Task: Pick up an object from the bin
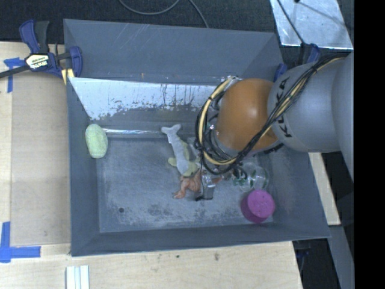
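A pale green oval [96, 141] lies left, magenta ball [258, 205] right.

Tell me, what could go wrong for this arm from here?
The pincer sits down among a tight little heap, right beside a small orange-brown toy figure and a pale grey shark-like toy. It may grab two things at once, or push them aside and get none. The purple round thing lies close on its other side and could get knocked.
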Controlling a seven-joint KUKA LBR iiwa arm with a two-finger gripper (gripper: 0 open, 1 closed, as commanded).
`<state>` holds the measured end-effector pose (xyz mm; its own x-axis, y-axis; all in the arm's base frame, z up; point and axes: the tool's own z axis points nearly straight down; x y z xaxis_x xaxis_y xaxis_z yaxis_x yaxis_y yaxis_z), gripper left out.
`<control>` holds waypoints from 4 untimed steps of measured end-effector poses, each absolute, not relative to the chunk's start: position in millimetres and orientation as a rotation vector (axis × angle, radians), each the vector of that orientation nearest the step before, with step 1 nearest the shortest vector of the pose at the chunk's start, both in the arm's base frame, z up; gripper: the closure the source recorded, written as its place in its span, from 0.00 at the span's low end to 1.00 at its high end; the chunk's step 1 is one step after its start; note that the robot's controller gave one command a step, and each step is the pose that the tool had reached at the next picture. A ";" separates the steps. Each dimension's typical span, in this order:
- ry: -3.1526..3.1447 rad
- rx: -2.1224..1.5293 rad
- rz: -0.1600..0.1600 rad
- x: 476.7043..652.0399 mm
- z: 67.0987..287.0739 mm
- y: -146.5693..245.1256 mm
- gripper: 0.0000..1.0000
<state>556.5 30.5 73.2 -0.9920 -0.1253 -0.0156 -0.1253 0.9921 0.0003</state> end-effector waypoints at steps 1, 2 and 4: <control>3.121 -0.273 -0.002 571.4 72.3 49.4 0.00; 3.105 -0.199 0.009 560.7 77.9 33.2 1.00; 3.109 -0.198 0.009 560.2 80.6 33.3 1.00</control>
